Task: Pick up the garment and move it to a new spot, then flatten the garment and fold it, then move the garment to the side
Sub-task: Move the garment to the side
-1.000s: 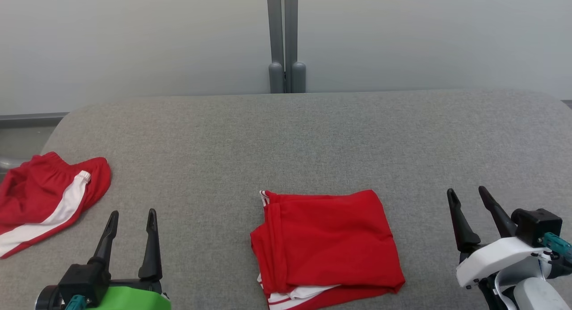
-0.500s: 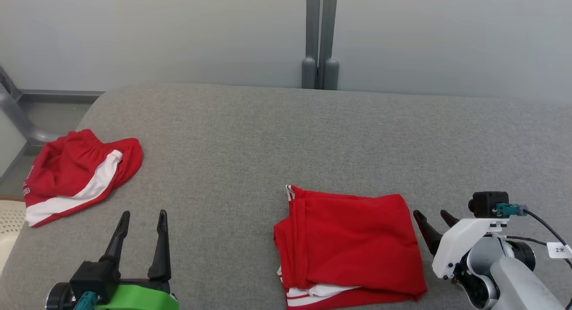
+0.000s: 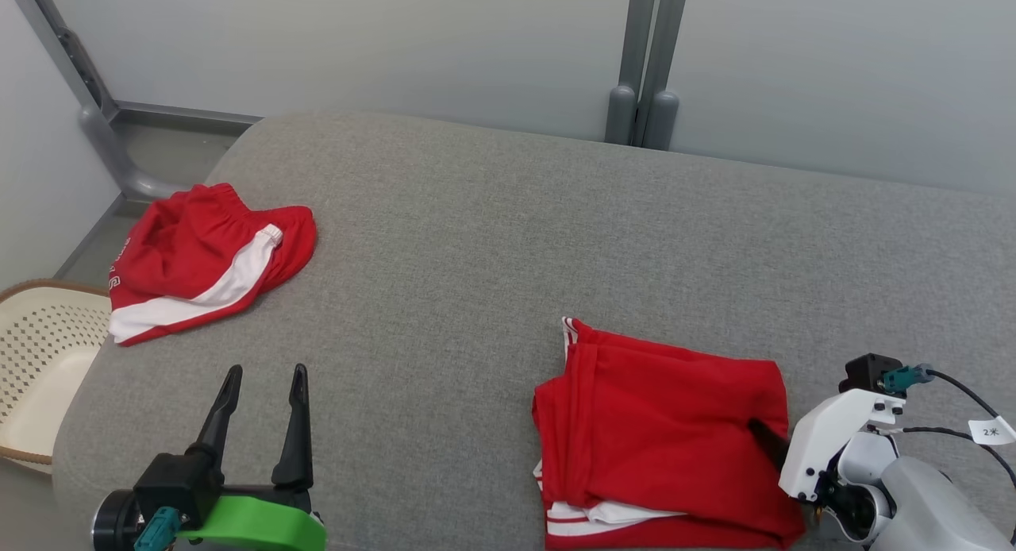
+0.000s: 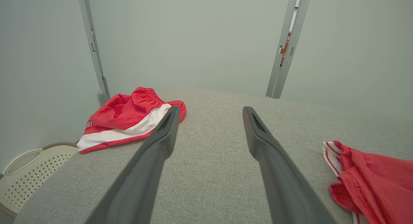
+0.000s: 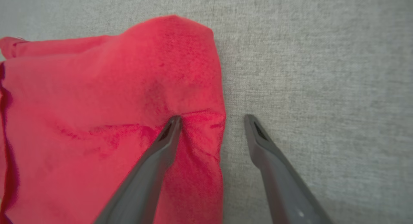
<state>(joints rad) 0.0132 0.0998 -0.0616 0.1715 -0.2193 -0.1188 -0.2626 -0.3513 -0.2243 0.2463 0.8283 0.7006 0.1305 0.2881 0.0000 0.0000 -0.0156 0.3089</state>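
The folded red garment (image 3: 659, 424) lies on the grey padded table (image 3: 476, 233), white-striped edges showing at its near side. My right gripper (image 3: 774, 448) is down at the garment's right edge and open. In the right wrist view the right gripper (image 5: 212, 118) straddles that edge: one fingertip (image 5: 174, 120) presses into the red garment (image 5: 113, 88), the other rests over bare table beside it. My left gripper (image 3: 267, 370) stands open and empty at the lower left, well away from the cloth. In the left wrist view the left gripper (image 4: 211, 108) points across the table, with the garment (image 4: 371, 175) at the right.
Crumpled red shorts with a white stripe (image 3: 206, 257) lie at the table's far left corner, also the red shorts (image 4: 132, 120) in the left wrist view. A cream perforated basket (image 3: 40, 352) stands on the floor past the table's left edge. A grey post (image 3: 643, 98) rises behind the table.
The head camera has turned, shifting the whole picture rightward. My right gripper has tipped down and come in onto the garment's right edge. The left gripper has stayed open and moved a little left over the table.
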